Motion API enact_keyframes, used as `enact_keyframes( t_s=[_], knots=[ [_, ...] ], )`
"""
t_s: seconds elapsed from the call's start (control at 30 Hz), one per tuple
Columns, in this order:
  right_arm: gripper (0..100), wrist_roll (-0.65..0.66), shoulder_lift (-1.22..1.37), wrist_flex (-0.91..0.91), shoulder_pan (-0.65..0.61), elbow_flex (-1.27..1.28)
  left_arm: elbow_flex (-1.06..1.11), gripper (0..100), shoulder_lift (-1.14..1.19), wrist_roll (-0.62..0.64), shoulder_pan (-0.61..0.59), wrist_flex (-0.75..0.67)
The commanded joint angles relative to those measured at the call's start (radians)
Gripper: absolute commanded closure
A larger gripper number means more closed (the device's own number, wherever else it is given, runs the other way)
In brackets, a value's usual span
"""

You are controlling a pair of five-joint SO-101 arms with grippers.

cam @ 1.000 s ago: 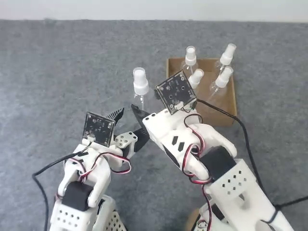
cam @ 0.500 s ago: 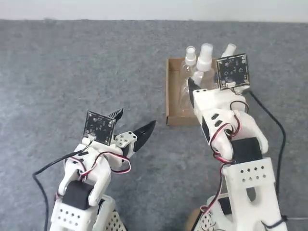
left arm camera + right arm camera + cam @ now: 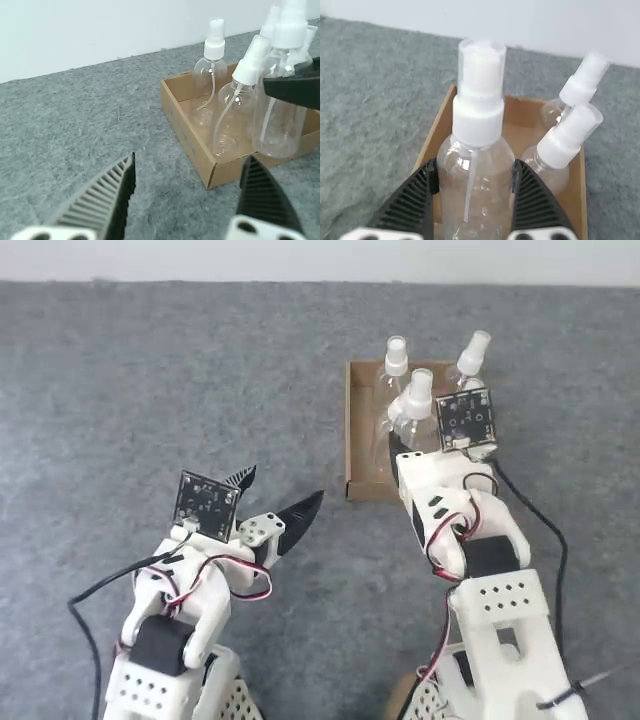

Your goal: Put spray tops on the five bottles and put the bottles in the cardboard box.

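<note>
The last bottle (image 3: 475, 195), clear and already capped with its white spray top (image 3: 479, 95), is held upright above the cardboard box (image 3: 348, 430), roughly over the box's middle and just near of the upright bottle in the far left corner (image 3: 397, 355). The right gripper (image 3: 475, 172) clamps it around the body, one black finger on each side. The left wrist view shows its base in front of the near wall's top edge, not yet down between the box walls.

Other capped bottles crowd around it: one leans just beside it on the right (image 3: 565, 135), and another top shows at the far right corner (image 3: 475, 345).

The step in hand looks like setting this bottle down, which would finish the packing. To do it well, the right arm should probably lower straight down, keeping the bottle vertical so its shoulder does not push the leaning neighbours. The fingers should part only once the base sits firmly, and only a little, since the neighbours are close. The arm should then lift straight up, clear of the spray tops.

The left gripper (image 3: 285, 485) hangs spread wide and empty over the grey table (image 3: 150, 390), well left of the box.
</note>
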Motion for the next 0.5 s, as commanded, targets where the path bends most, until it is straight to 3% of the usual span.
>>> enact_keyframes(
  t_s=[0.0, 0.23, 0.47],
  knots=[
    [99.3, -0.064, -0.039, -0.114, 0.008, 0.005, -0.005, 69, 0.014, -0.003, -0.005, -0.02],
    [99.3, -0.072, -0.038, -0.136, 0.008, 0.041, -0.005, 69, 0.012, -0.003, -0.005, -0.02],
    [99.3, -0.071, -0.038, -0.286, 0.008, 0.164, -0.005, 69, 0.014, -0.003, -0.005, -0.02]
  ],
)
